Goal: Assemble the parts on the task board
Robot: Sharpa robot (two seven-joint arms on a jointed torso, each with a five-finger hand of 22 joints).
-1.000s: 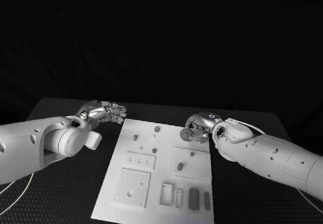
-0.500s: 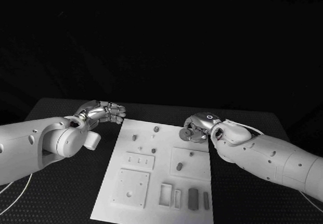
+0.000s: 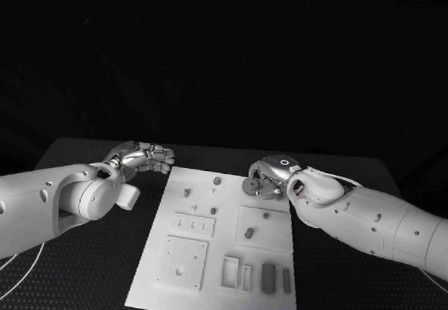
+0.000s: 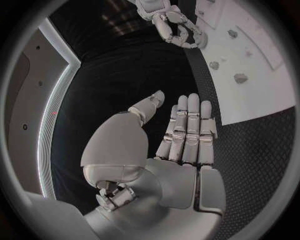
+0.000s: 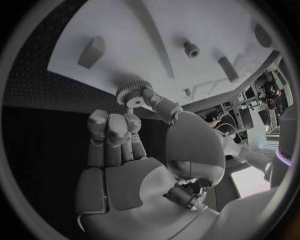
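Observation:
The white task board (image 3: 198, 287) lies in the middle of the black table. My right hand (image 3: 271, 177) hovers over the board's far right corner and pinches a small toothed gear (image 3: 251, 187) between thumb and finger; the right wrist view has the gear (image 5: 133, 95) just above the board (image 5: 125, 30). Off the board's far left corner is my left hand (image 3: 146, 156), and the left wrist view shows this hand (image 4: 184, 135) with straight fingers and nothing in it. Small pegs (image 3: 217, 178) stand in the board's far part.
A square plate (image 3: 182, 259) and a row of rectangular slots (image 3: 269, 274) take up the board's near part. Short pegs (image 5: 190, 48) and a block (image 5: 92, 51) stand near the gear. Bare black table (image 3: 67, 287) lies on both sides of the board.
My right hand has edged a little to the left with the gear in its pinch. The left hand has hardly moved.

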